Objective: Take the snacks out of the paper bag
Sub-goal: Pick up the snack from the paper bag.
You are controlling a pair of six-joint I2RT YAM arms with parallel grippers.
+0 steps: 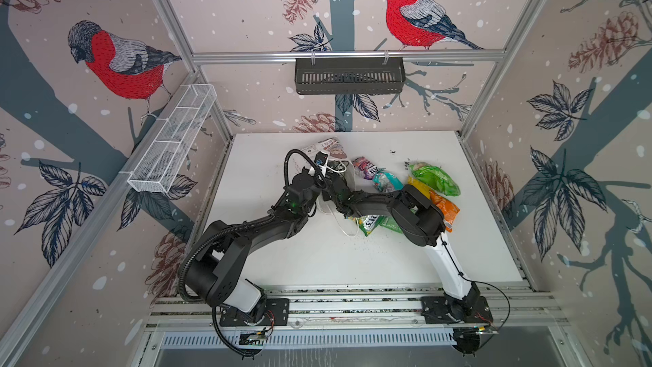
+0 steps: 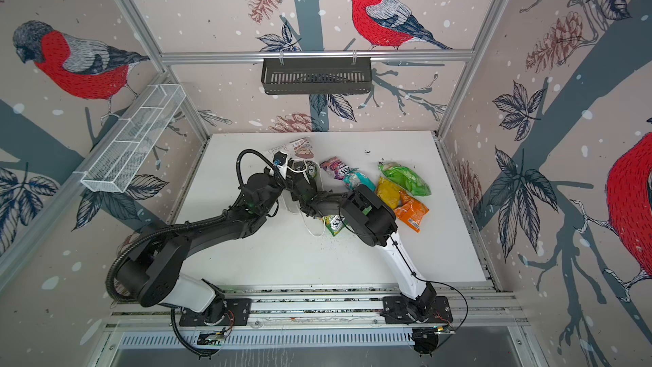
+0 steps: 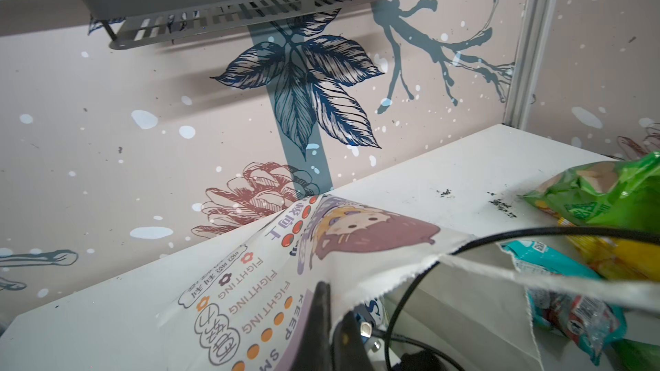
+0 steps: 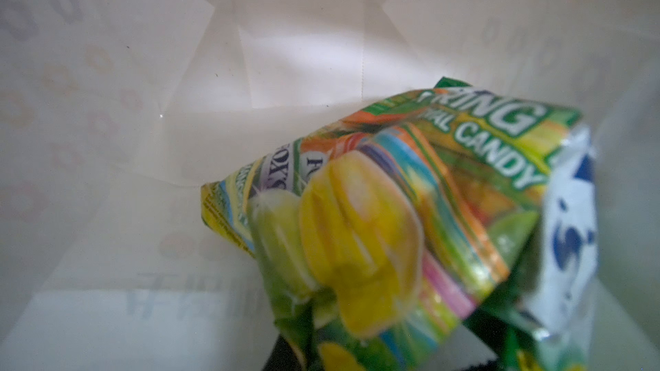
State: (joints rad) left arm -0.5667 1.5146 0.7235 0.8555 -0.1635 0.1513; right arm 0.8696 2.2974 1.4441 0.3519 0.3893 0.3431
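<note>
The paper bag lies on its side at the back of the white table, its mouth toward the arms. My left gripper is shut on the bag's serrated rim, one finger outside and one inside. My right gripper reaches into the bag's mouth, out of sight in both top views. It is shut on a green-yellow FOXS candy packet, bunched at the jaws inside the bag. Several snacks lie outside: purple, teal, green, yellow, orange and another FOXS packet.
A black slotted basket hangs on the back wall and a white wire basket on the left wall. A white cord handle trails beneath the right arm. Dark crumbs dot the table.
</note>
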